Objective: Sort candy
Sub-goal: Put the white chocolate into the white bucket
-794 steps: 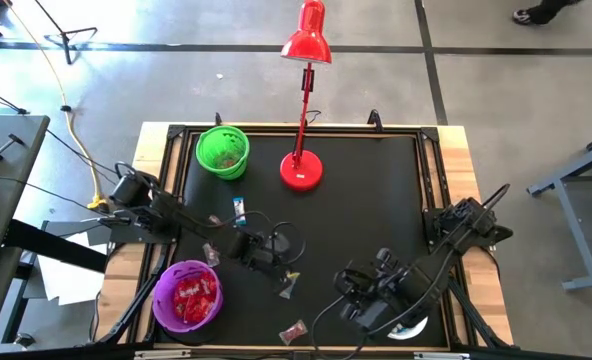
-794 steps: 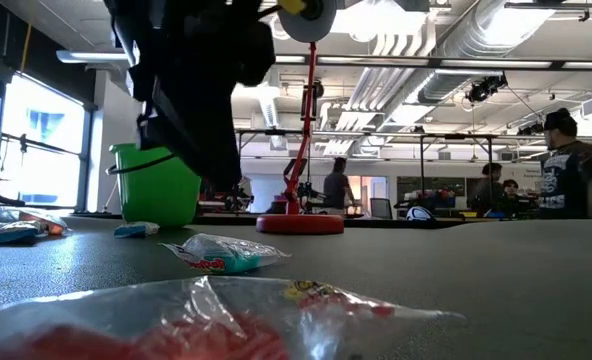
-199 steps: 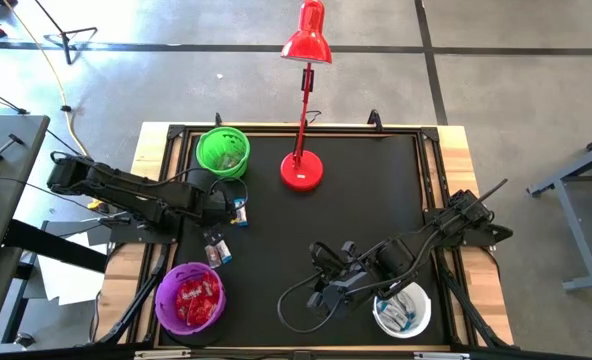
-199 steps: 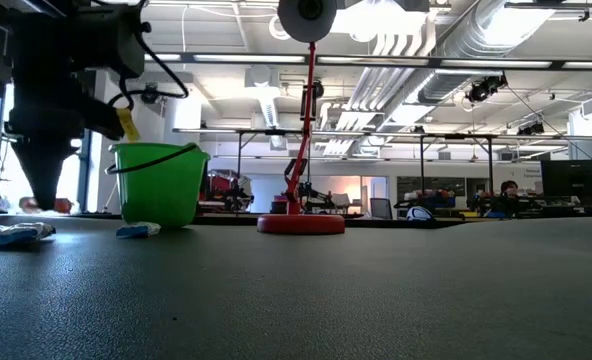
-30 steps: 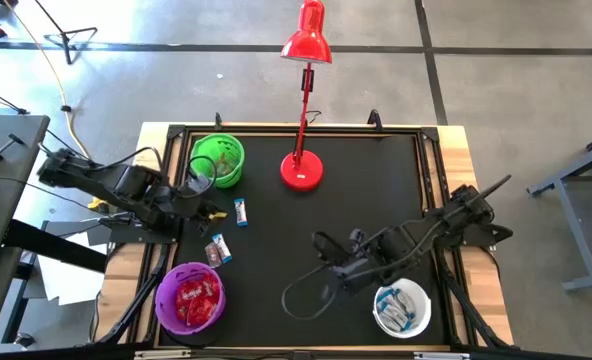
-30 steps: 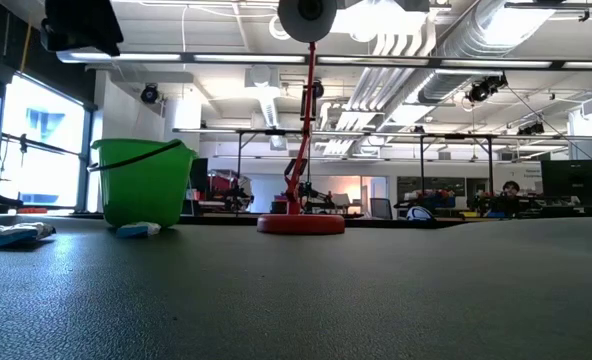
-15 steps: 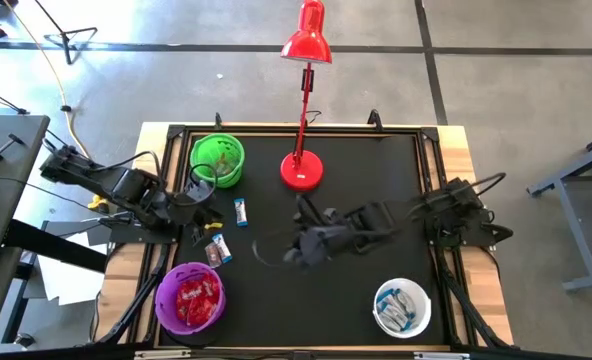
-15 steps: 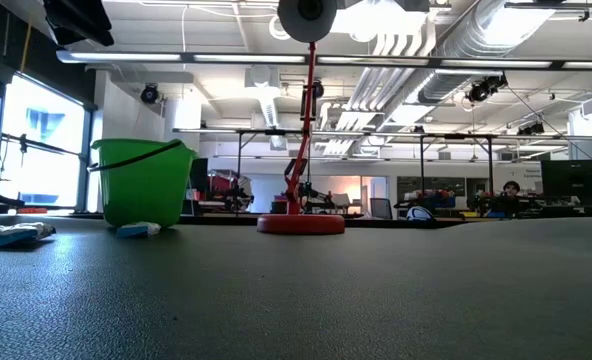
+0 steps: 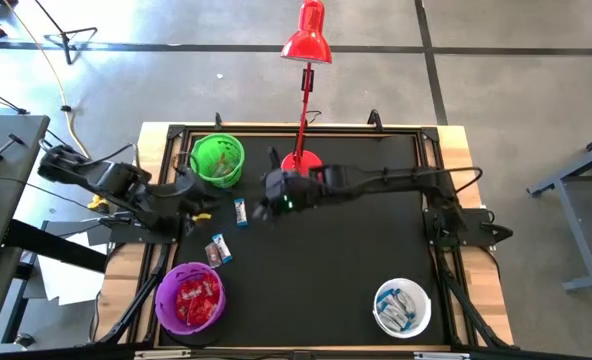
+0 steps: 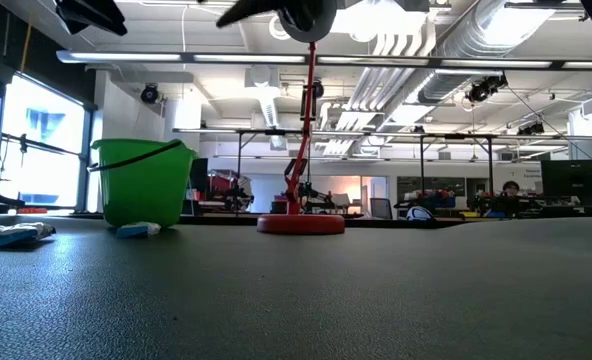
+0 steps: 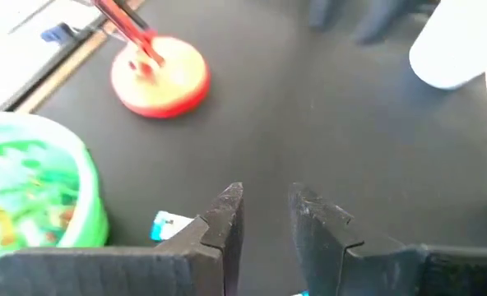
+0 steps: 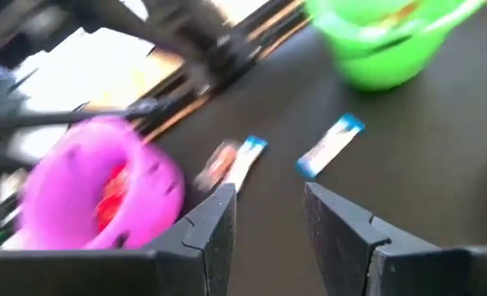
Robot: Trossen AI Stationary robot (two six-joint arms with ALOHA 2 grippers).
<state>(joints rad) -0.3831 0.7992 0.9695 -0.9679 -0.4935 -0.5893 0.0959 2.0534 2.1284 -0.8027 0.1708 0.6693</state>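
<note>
High view: red lamp (image 9: 302,165) beside green bowl (image 9: 219,157)

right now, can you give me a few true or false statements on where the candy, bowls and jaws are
1. The round purple plastic bowl holds red-wrapped sweets. True.
2. The round white bowl is empty. False: it holds blue-and-white wrapped sweets.
3. A blue-and-white wrapped candy lies on the black table mat near the round green plastic bowl. True.
4. The right gripper carries a candy. False: its jaws are open with nothing between them.
5. The red desk lamp lies tipped over. False: it stands upright on its round base.
</note>
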